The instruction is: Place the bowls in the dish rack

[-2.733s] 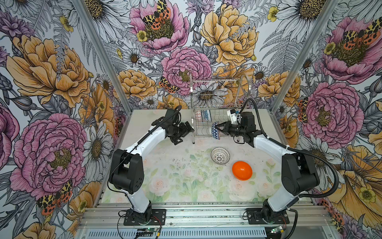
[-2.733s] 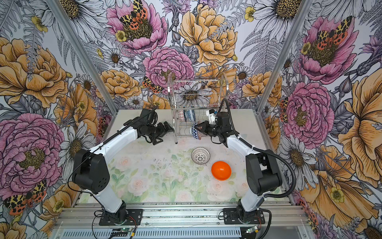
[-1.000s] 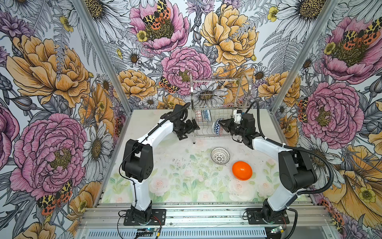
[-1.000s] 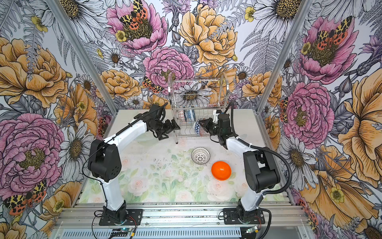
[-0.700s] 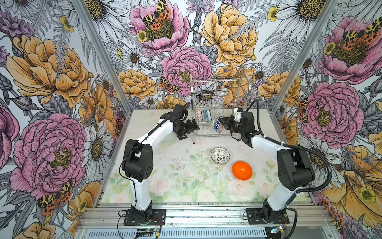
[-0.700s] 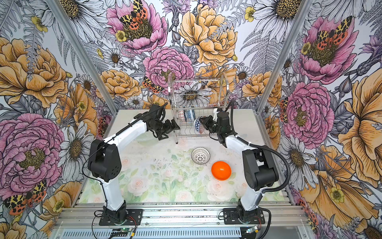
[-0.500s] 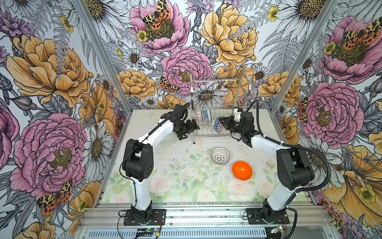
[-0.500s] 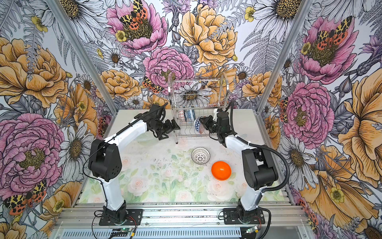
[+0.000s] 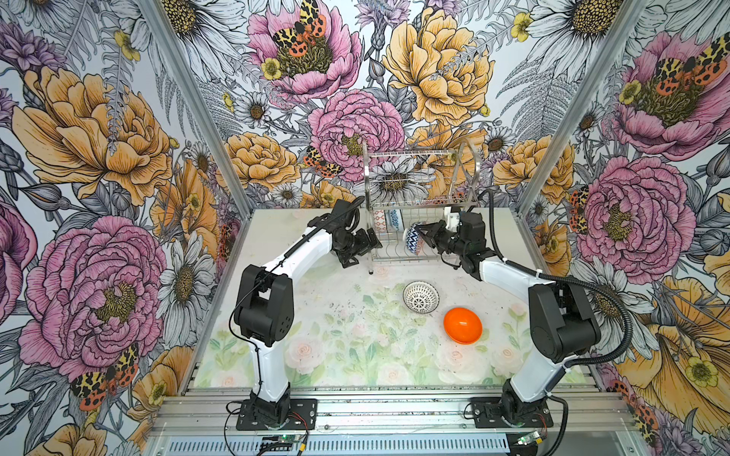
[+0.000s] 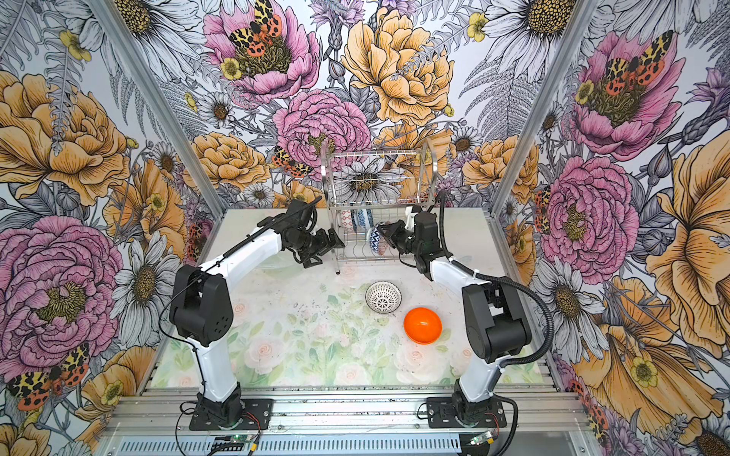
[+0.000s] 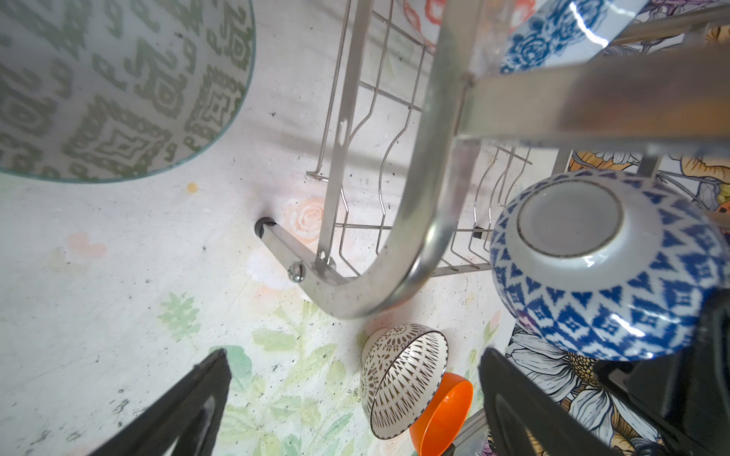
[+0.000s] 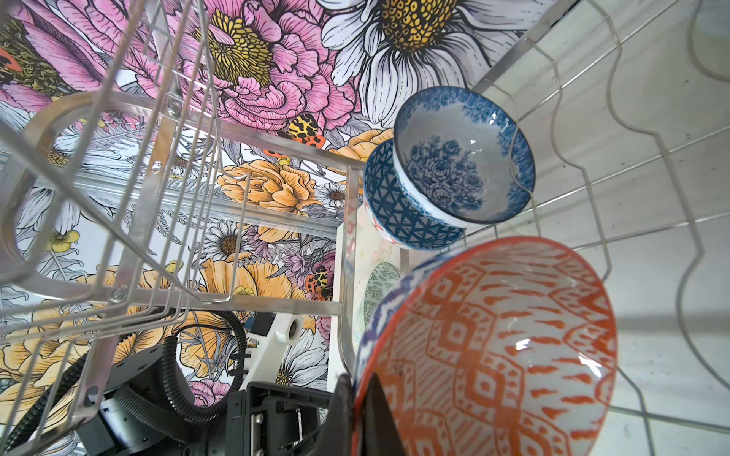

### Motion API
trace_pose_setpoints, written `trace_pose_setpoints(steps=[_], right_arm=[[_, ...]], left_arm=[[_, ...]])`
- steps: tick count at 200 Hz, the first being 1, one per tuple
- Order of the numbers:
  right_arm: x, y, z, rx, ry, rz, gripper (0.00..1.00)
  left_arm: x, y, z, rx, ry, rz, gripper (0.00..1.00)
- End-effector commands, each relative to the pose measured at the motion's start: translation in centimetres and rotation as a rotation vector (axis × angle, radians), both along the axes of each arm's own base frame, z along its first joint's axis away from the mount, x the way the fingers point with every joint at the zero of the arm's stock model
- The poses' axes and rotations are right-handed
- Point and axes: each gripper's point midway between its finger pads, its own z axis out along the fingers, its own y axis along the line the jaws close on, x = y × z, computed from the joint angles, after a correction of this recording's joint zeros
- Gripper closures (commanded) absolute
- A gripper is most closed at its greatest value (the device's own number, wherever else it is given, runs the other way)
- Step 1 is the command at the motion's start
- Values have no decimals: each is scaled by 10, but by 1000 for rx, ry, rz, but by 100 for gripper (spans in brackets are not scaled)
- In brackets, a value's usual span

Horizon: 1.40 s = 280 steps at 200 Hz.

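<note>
Matched pair, tabletop-mounted.
- Left arm (image 9: 300,256), right arm (image 9: 509,276): glossy white link shells, blocky matt-black joint housings.
- Base plates (image 9: 276,412): black, bolted to an aluminium rail (image 9: 395,406).
- Corrugated hose (image 9: 628,331): black, looped outside the right arm.
- Thin cable (image 9: 306,239): black, along the left forearm.
- Left gripper: all black; right gripper: black with a white part.

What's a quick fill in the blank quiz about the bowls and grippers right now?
The right gripper is shut on the zigzag bowl, white and ___ outside.
The left gripper has its jaws ___.
The plain bowl on the table is ___.
Missing words: blue, open, orange.
</note>
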Motion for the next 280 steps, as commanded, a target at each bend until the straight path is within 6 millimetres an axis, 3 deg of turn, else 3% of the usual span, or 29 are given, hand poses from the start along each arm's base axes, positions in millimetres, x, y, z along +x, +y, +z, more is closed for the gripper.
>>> trace_pose_setpoints(steps=[1,29,31,35,75,163,166,195,280], right_arm=[[-9,12,32,27,-98,66,100],[-18,14,29,25,-92,83,100],[-18,14,29,26,-92,84,100],[-18,14,29,26,-93,85,100],[-17,17,24,21,-86,95,100],[30,13,23,47,-87,-24,100],[31,13,22,48,-84,-30,100],[44,9,16,74,-66,-94,100],[76,12,21,132,-118,-142,100]], left_arm=[[-10,3,16,19,-48,-6,1],[-16,3,11,34,-38,-2,1],[-18,4,23,24,-62,0,1],[-19,4,27,21,-71,0,1],[-21,0,32,18,-79,4,1],[-12,-1,32,25,-95,-11,1],[-9,-1,19,37,-70,-13,1],[3,5,8,47,-59,-12,1],[21,-1,-1,66,-91,-78,1]])
